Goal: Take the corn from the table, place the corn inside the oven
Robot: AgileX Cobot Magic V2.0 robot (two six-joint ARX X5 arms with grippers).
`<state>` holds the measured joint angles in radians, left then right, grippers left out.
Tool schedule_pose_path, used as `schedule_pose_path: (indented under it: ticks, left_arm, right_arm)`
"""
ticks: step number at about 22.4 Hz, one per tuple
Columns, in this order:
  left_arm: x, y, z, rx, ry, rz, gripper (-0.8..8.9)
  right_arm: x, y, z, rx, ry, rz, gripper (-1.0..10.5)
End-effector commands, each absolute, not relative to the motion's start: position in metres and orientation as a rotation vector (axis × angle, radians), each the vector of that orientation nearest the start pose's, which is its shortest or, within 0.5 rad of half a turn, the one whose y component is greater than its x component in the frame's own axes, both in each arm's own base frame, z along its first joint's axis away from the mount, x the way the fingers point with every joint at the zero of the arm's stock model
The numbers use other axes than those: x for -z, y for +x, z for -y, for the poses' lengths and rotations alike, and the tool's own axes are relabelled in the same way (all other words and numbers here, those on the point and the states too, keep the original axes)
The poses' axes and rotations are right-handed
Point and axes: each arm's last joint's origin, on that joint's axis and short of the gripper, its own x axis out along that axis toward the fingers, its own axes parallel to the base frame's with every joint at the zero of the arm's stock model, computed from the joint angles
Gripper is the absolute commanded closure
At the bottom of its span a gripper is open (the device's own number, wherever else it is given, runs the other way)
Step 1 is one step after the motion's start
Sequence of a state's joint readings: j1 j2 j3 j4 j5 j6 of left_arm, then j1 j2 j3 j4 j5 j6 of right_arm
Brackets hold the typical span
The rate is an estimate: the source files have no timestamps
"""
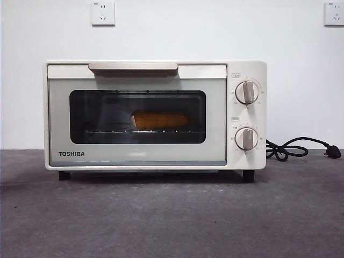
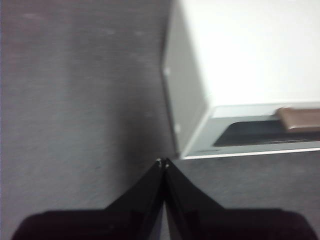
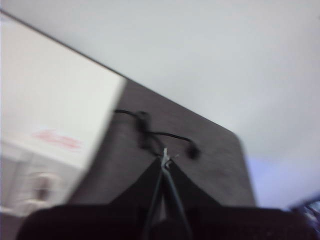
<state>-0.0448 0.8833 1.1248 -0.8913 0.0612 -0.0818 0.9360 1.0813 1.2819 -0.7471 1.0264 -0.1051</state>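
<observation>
The corn [image 1: 159,119] lies on the wire rack inside the oven [image 1: 155,114], seen through the dark glass of the closed door. The cream-white oven stands on the dark grey table [image 1: 172,215]. My left gripper [image 2: 162,163] is shut and holds nothing; it hovers over the table off the oven's [image 2: 240,75] left front corner. My right gripper [image 3: 165,159] is also shut and empty, above the table beside the oven's [image 3: 50,95] right side. Neither gripper shows in the front view.
A black power cord [image 1: 293,148] with its plug lies on the table right of the oven, also seen as the cord [image 3: 155,132] in the right wrist view. A white wall with two sockets stands behind.
</observation>
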Motion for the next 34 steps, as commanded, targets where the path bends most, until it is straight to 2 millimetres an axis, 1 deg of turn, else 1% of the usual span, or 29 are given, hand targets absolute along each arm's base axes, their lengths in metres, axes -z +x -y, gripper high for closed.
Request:
schedule_pose_path:
  ticks: [1, 4, 9, 13, 18, 20, 22, 23, 24, 27, 28, 29, 31, 33, 34]
  left_arm:
    - [-0.367, 0.143, 0.010, 0.047, -0.060, -0.659, 8.21]
    - [-0.367, 0.133, 0.010, 0.028, -0.049, -0.678, 8.21]
    - [-0.363, 0.125, 0.010, 0.017, -0.070, -0.737, 8.17]
    - [-0.361, 0.133, 0.010, 0.015, -0.069, -0.755, 8.17]
    - [-0.357, 0.151, 0.012, 0.020, -0.067, -0.760, 8.17]
    - [-0.360, 0.153, 0.013, 0.019, -0.063, -0.716, 8.17]
    - [-0.370, 0.142, 0.013, 0.030, -0.071, -0.630, 8.17]
    - [-0.376, 0.132, 0.012, 0.042, -0.073, -0.571, 8.17]
    - [-0.382, 0.121, 0.011, 0.047, -0.066, -0.511, 8.17]
    - [-0.399, 0.077, 0.006, 0.059, -0.058, -0.286, 8.17]
    - [-0.400, 0.069, 0.006, 0.065, -0.038, -0.213, 8.17]
    - [-0.396, 0.062, 0.005, 0.071, 0.005, -0.131, 8.17]
    - [-0.384, 0.061, 0.005, 0.073, 0.045, -0.068, 8.17]
    - [-0.365, 0.064, 0.005, 0.073, 0.065, -0.062, 8.17]
    - [-0.351, 0.068, 0.005, 0.072, 0.069, -0.081, 8.17]
  right_arm:
    - [-0.401, 0.141, -0.135, 0.158, -0.567, -0.320, 9.5]
    - [-0.400, 0.148, -0.125, 0.221, -0.563, -0.345, 9.5]
    - [-0.399, 0.156, -0.115, 0.295, -0.444, -0.353, 9.5]
    - [-0.399, 0.157, -0.114, 0.300, -0.441, -0.357, 9.5]
    - [-0.399, 0.157, -0.114, 0.300, -0.441, -0.358, 9.5]
    - [-0.399, 0.157, -0.114, 0.300, -0.441, -0.357, 9.5]
    - [-0.399, 0.157, -0.114, 0.300, -0.441, -0.357, 9.5]
    - [-0.399, 0.157, -0.114, 0.300, -0.441, -0.357, 9.5]
    - [-0.399, 0.157, -0.114, 0.300, -0.441, -0.357, 9.5]
    - [-0.399, 0.157, -0.114, 0.300, -0.441, -0.357, 9.5]
    - [-0.399, 0.157, -0.114, 0.300, -0.441, -0.357, 9.5]
    - [-0.399, 0.157, -0.114, 0.300, -0.441, -0.357, 9.5]
    - [-0.399, 0.157, -0.114, 0.300, -0.441, -0.357, 9.5]
    - [-0.399, 0.157, -0.114, 0.300, -0.441, -0.357, 9.5]
    - [-0.399, 0.157, -0.114, 0.300, -0.441, -0.357, 9.5]
